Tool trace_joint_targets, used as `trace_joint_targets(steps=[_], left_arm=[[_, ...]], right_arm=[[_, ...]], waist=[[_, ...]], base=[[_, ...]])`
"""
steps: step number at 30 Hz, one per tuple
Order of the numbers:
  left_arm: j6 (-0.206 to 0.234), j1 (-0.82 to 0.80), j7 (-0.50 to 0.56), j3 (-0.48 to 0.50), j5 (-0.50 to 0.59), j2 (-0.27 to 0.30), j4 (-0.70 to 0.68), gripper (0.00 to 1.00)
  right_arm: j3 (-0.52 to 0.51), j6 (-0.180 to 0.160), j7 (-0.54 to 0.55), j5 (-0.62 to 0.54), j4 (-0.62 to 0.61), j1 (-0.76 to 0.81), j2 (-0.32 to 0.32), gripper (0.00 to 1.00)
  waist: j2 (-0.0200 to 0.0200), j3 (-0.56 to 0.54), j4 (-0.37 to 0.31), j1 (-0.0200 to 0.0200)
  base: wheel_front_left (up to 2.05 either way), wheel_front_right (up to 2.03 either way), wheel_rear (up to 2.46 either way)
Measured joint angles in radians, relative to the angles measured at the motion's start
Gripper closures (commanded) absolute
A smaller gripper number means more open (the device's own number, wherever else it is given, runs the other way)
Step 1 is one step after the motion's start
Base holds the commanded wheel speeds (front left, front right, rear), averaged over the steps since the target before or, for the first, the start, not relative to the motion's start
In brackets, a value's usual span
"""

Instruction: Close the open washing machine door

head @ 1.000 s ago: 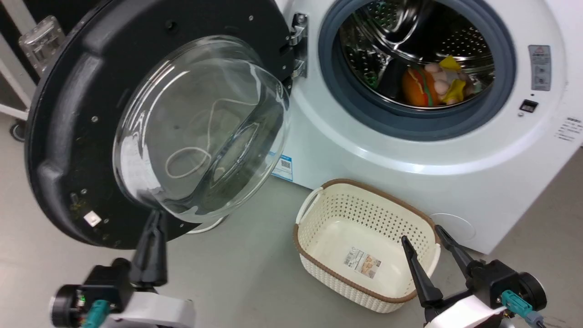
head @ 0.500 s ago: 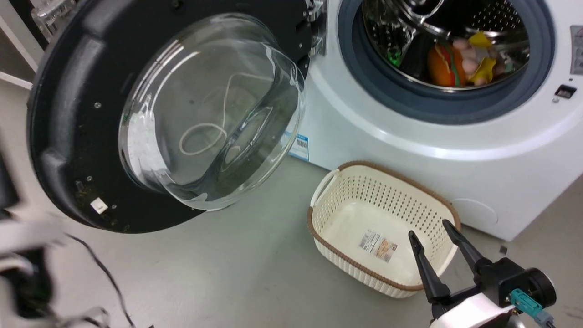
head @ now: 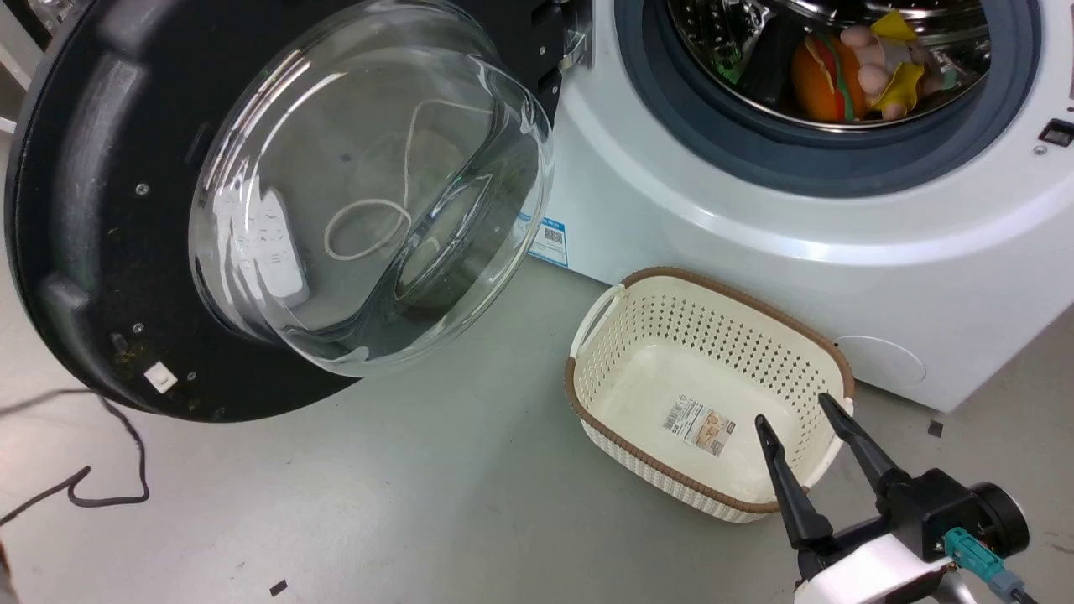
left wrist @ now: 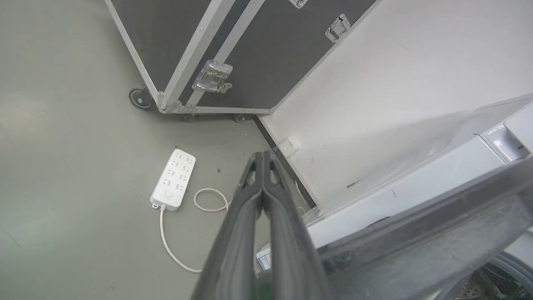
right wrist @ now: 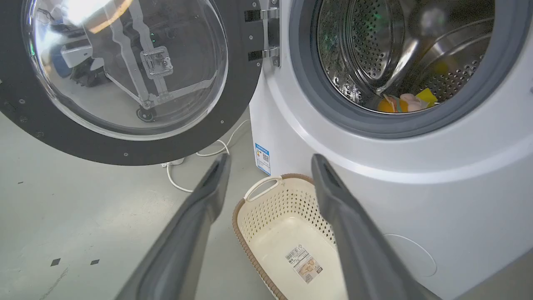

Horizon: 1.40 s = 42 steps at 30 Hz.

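**Head view.** Washing machine door (head: 84, 210): upper left of the frame, swung wide open on its hinge, glass bowl bulging toward the camera. Washing machine (head: 755, 252): upper right, with toys (head: 856, 63) in the drum. Basket (head: 587, 419): lower centre-right, on the floor, just beside the machine. Right claw (head: 791, 409): lower right, fingers spread wide, gripping nothing, tips over the basket's near rim.

**Left wrist view.** Left claw (left wrist: 263, 155): bottom centre, fingers pressed together, holding nothing. Power strip (left wrist: 173, 179): centre left, on the floor. Black case (left wrist: 250, 54): top.

**Right wrist view.** Door at upper left, open. Basket at bottom centre, between the spread fingers.
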Motion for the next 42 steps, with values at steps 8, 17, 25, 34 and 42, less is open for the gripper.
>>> trace_joint_targets(steps=[8, 17, 25, 34, 42], left_arm=[[-0.009, -0.011, 0.261, 0.027, -0.208, -0.031, 0.058, 1.00], [-0.041, 0.117, 0.565, 0.043, -0.447, -0.102, -0.116, 1.00], [-0.038, 0.288, 0.681, -0.048, -0.487, -0.244, -0.313, 1.00], [0.011, 0.530, 0.625, -0.332, -0.596, -0.298, -0.487, 1.00], [0.011, 0.563, 0.451, -0.586, -0.667, -0.302, -0.490, 1.00]], right_arm=[[-0.014, 0.000, -0.018, 0.001, 0.016, -0.009, 0.005, 0.00], [-0.026, 0.000, -0.045, 0.001, 0.050, -0.009, 0.017, 0.00], [-0.053, 0.000, -0.054, 0.002, 0.063, -0.006, 0.034, 0.00], [-0.084, 0.000, -0.050, -0.007, 0.059, -0.002, 0.042, 0.00], [-0.115, 0.000, -0.026, -0.017, 0.028, -0.003, 0.045, 0.00]], waist=[[0.0000, 0.007, 0.001, -0.0001], [0.0000, -0.030, 0.008, -0.0001], [0.0000, -0.089, -0.010, -0.0002], [0.0000, -0.128, -0.102, -0.0002], [0.0000, -0.101, -0.232, -0.0001]], base=[[0.00, 0.00, 0.00], [0.00, 0.00, 0.00], [0.00, 0.00, 0.00], [0.00, 0.00, 0.00], [0.00, 0.00, 0.00]])
